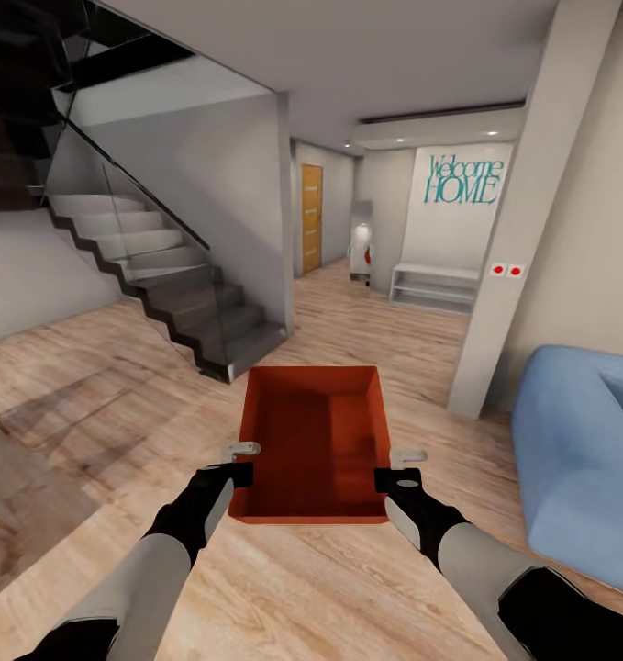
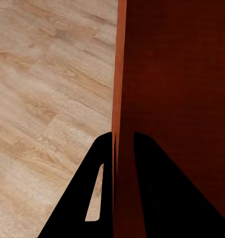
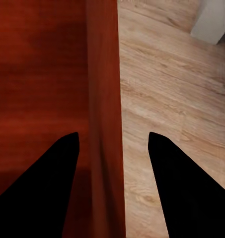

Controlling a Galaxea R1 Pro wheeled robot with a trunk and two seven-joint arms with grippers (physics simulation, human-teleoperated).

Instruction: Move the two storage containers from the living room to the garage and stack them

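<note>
Grippers, head view: left gripper (image 1: 240,462) at the left wall and right gripper (image 1: 396,466) at the right wall of one storage container (image 1: 313,441), an orange-red open-topped box, empty, carried level between both arms above the light wood plank floor (image 1: 348,321). Beyond it: dark staircase (image 1: 178,294) with glass balustrade at left, white pillar (image 1: 522,239) and blue sofa (image 1: 577,450) at right, white low shelf (image 1: 437,286) under teal "Welcome HOME" lettering (image 1: 464,179), wooden door (image 1: 311,218) down the hallway.

Left wrist view: left gripper (image 2: 123,141) narrowed onto the container wall (image 2: 118,74), one finger (image 2: 100,163) outside against it and the other inside, clear of it; plank floor beside.

Right wrist view: right gripper (image 3: 112,141) astride the container wall (image 3: 105,74), fingers (image 3: 62,158) set wide with clear gaps either side, so not clamped. White pillar base (image 3: 214,20) in a corner.
</note>
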